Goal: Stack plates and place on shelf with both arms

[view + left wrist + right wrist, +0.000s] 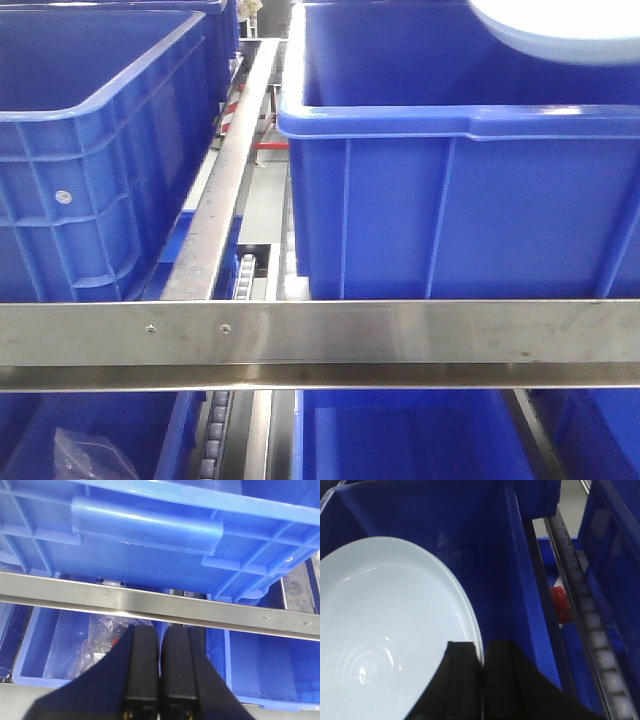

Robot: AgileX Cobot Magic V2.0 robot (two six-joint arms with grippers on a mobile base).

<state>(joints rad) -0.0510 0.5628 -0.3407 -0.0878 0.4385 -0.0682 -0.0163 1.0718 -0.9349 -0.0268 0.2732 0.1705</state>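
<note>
The plate (pixel 385 630) is pinched at its rim by the right gripper (pixel 482 680), over the upper right blue bin (pixel 460 130). The left gripper (pixel 160 675) is closed on nothing. It should be lowered level, and released only once supported.

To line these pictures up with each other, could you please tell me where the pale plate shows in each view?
Front view: the plate sits at the top right corner, over the right blue bin.
Left wrist view: not in it; only bins, a steel rail and the shut left gripper.
Right wrist view: it fills the left half, its edge pinched by the right gripper.
Shared landmark: that blue bin.
</note>
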